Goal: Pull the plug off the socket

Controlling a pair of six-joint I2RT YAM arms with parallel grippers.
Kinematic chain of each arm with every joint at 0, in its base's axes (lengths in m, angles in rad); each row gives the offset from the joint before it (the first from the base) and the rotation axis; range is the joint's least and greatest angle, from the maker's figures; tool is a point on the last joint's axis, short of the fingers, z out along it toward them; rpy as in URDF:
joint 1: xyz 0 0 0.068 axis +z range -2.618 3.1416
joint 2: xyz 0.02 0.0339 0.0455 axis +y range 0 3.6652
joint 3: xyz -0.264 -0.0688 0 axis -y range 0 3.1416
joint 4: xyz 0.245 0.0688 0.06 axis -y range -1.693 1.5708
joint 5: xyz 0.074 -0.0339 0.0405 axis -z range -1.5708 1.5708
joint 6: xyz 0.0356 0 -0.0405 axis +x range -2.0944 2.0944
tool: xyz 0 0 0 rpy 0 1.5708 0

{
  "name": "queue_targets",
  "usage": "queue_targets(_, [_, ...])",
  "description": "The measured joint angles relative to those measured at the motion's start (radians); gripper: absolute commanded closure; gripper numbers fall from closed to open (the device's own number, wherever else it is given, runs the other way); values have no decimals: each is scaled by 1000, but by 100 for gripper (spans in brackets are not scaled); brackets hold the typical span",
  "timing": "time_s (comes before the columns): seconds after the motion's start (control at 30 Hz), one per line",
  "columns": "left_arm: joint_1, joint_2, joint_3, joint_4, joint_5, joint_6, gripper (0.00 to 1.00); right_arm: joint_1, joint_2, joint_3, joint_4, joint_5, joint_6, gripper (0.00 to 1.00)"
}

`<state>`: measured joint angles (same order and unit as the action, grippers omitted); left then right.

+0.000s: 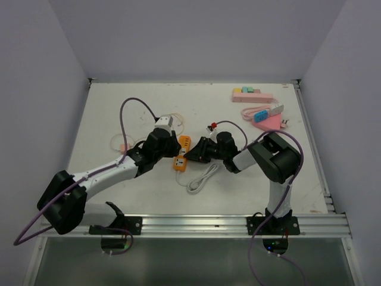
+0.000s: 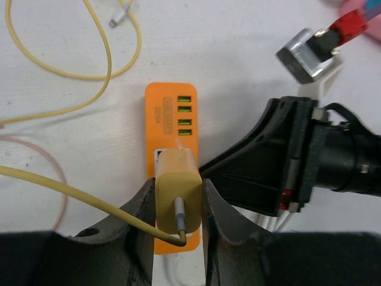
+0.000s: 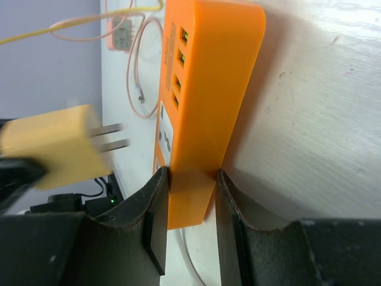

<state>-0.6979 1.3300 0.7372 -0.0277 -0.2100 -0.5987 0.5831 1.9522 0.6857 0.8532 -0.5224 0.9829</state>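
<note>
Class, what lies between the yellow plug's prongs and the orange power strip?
Nothing: the right wrist view shows a bare gap between the yellow plug and the orange power strip.

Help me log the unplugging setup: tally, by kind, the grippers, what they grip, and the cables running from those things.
Grippers: 2 (left gripper, right gripper)
Strip: 1
Plug: 1
Cables: 2 (yellow cable on the plug, white cord at the strip's end)
Total: 6
</note>
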Motion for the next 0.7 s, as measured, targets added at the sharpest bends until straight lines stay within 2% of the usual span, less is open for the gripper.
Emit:
queue_targets(0.2, [-11,-118,-33,118,-5,-16,100,-1,-8,0,-36,36,-17,100])
queue_targets(0.4, [-4,-131,-33,103,-61,-17,100,-1,-32,0,-71,61,-42,100])
queue_targets(0.7, [223,-132,-16,-18,-97,-6,100,-10,-96,-14,-151,103,-92,100])
